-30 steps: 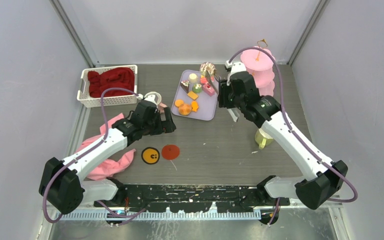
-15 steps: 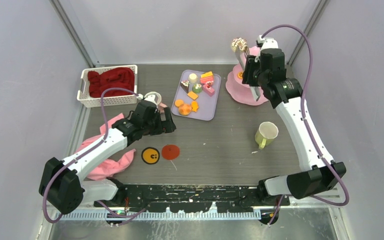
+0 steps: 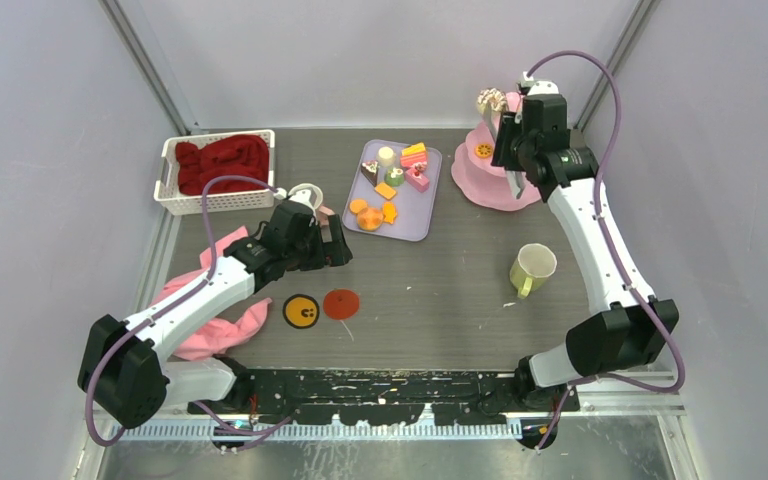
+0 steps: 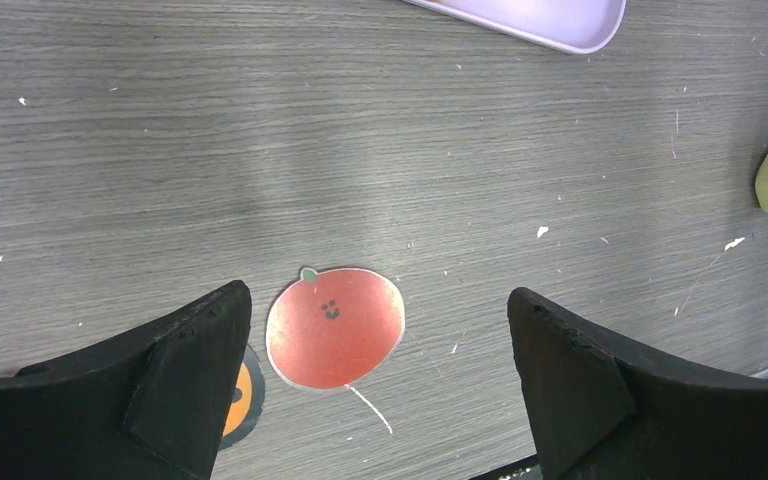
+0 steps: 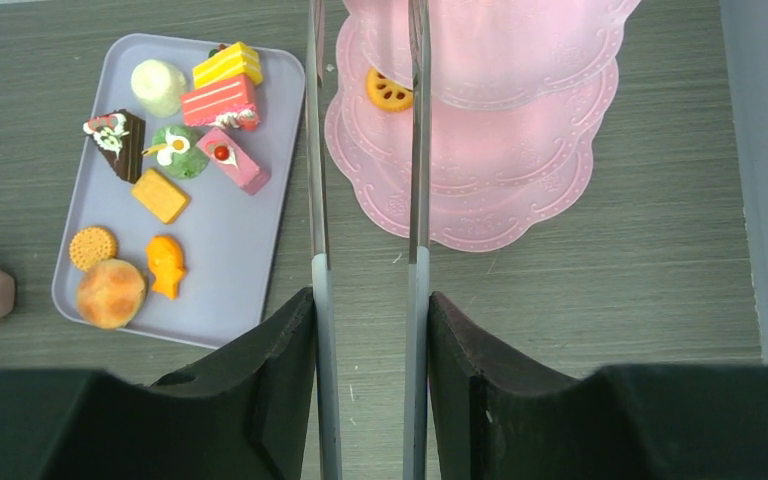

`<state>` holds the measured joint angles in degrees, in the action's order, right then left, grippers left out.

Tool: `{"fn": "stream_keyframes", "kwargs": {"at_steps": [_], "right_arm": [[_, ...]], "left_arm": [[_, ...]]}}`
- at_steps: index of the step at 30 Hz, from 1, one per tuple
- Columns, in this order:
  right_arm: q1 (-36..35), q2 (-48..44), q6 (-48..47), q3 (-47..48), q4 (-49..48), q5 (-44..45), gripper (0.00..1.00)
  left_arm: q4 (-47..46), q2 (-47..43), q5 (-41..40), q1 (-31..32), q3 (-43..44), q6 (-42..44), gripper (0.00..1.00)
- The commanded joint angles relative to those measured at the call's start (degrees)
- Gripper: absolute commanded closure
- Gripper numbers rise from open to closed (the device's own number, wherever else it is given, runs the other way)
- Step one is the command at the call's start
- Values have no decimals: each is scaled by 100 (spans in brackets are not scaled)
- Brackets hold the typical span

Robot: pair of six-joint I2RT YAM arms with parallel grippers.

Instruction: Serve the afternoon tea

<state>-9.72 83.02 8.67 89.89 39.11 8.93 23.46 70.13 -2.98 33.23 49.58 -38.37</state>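
Several toy cakes (image 3: 390, 185) lie on the lilac tray (image 3: 415, 215), which also shows in the right wrist view (image 5: 230, 270). An orange slice (image 5: 388, 88) sits on the pink tiered stand (image 5: 500, 190). My right gripper (image 5: 370, 295) is shut on the long metal tweezers (image 5: 317, 150). In the top view the tweezers hold a brown-and-white swirl cake (image 3: 490, 100) above the stand (image 3: 495, 185). One cream mug (image 3: 532, 268) stands at the right. The other mug (image 3: 305, 195) is behind my left gripper (image 4: 375, 320), which is open and empty over the table.
A red apple coaster (image 4: 335, 325) and an orange coaster (image 3: 301, 311) lie below the left gripper. A white basket (image 3: 170, 195) with a red cloth is at the back left. A pink cloth (image 3: 210, 320) lies under the left arm.
My right arm has carried the tweezers and the swirl cake from the tray's back edge up and right, over the pink stand. The left arm has not moved.
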Motion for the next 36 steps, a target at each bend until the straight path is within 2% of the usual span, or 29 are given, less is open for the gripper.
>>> {"fn": "stream_keyframes", "kwargs": {"at_steps": [1,7,11,13,18,24,29,36], "right_arm": [[96,25,-71,296,-443,77,90],[153,155,-16,246,-438,219,86],[171,102,11,198,-474,244,62],[173,70,21,208,-460,224,57],[174,-155,72,112,-437,295,54],[182,-334,145,59,-368,306,45],[184,-391,144,52,-283,309,44],[181,-1080,172,-98,127,238,45]], "left_arm": [[-85,-82,-76,-37,257,132,1],[-94,-54,-24,-44,221,75,1],[-85,-67,-14,-45,203,60,1],[-96,-84,7,-45,205,45,1],[-108,-113,18,-44,161,23,1],[-185,-78,85,-45,154,-1,1],[-217,-8,177,-49,149,-39,2],[-244,-104,98,-46,87,-22,2]]}}
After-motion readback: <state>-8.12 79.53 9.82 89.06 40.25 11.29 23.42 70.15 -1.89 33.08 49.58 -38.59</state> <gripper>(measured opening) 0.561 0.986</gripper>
